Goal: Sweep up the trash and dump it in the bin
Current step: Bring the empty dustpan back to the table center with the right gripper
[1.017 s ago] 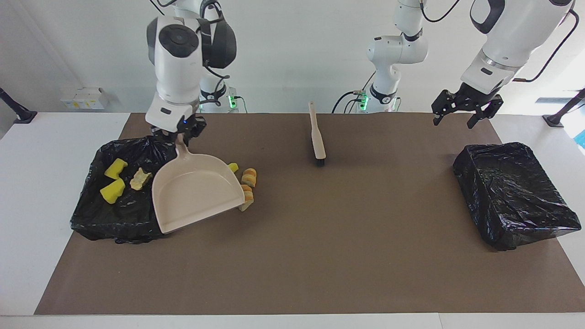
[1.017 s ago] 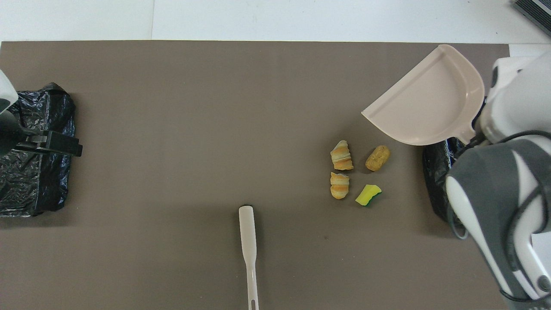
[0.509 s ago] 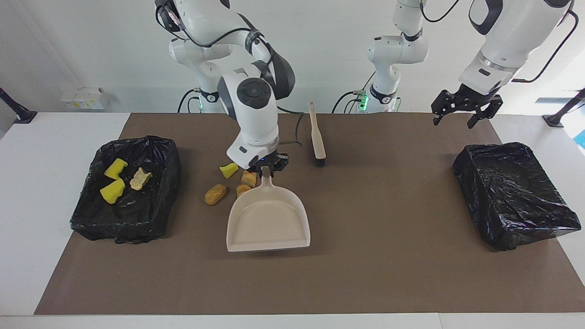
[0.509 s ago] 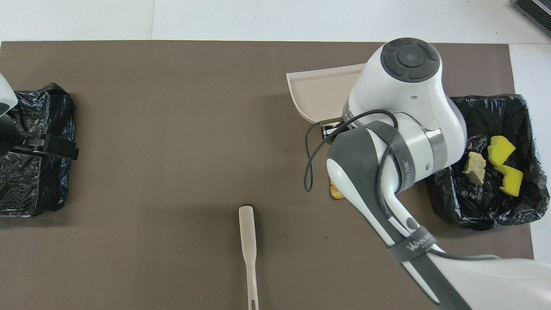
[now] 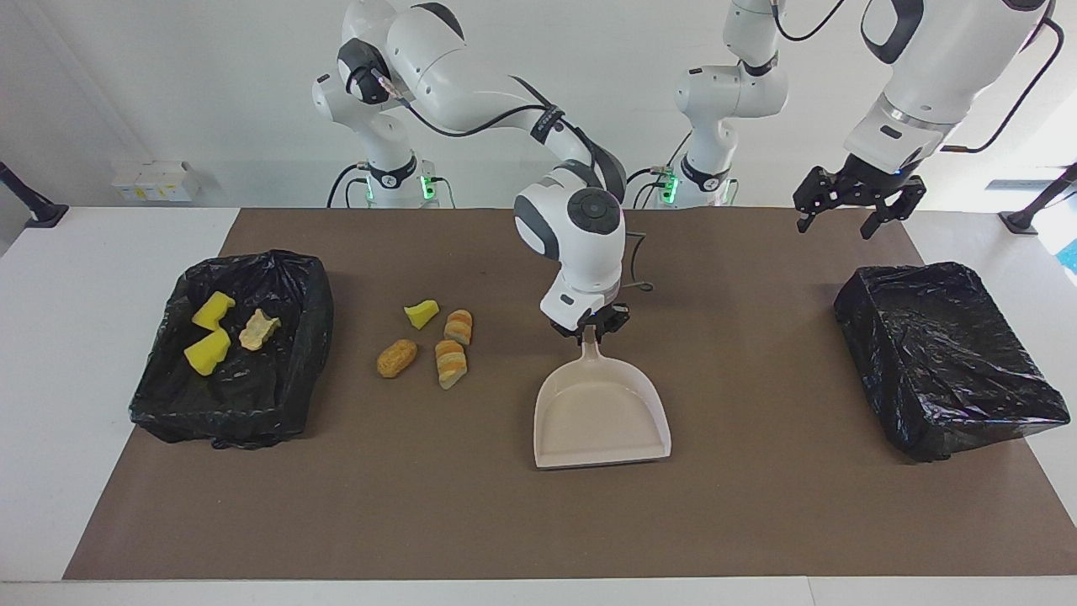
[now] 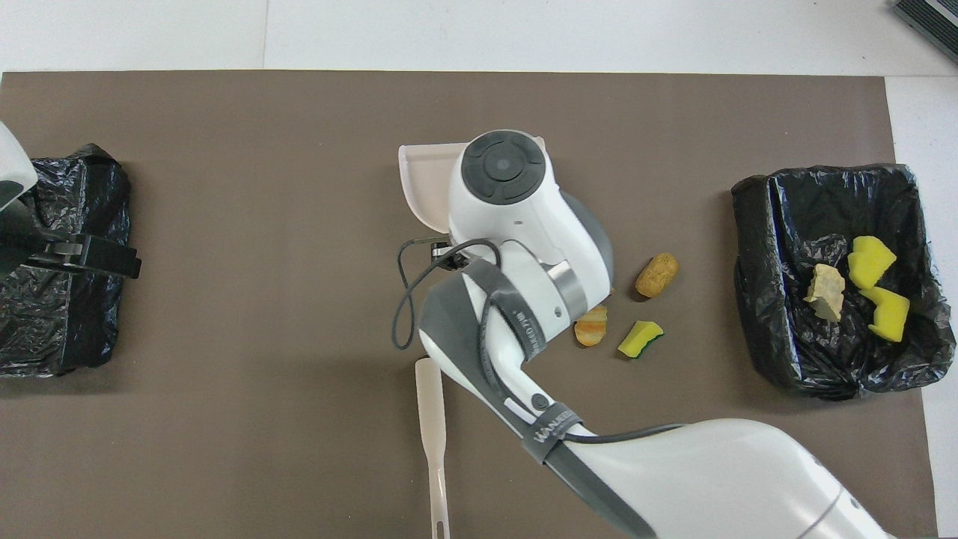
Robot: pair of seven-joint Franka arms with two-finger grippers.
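Observation:
My right gripper (image 5: 589, 330) is shut on the handle of the beige dustpan (image 5: 602, 417), which is empty and is moving just above mid-mat with its open edge pointing away from the robots. Loose trash lies on the mat beside it, toward the right arm's end: a yellow wedge (image 5: 421, 314), two bread slices (image 5: 458, 326) (image 5: 450, 364) and a brown lump (image 5: 396, 358). The black-lined bin (image 5: 315, 295) holds two yellow wedges (image 5: 213, 310) (image 5: 206, 352) and a beige flaky piece (image 5: 258, 328). My left gripper (image 5: 835, 225) waits open in the air near the second bin.
A second black-lined bin (image 5: 951, 362) stands empty at the left arm's end. A beige brush (image 6: 432, 419) lies on the mat nearer to the robots than the dustpan, partly under my right arm. The brown mat (image 5: 336, 505) covers the table.
My right arm has carried the empty dustpan from over the bin, past the loose trash, to the middle of the mat. The left arm has not moved.

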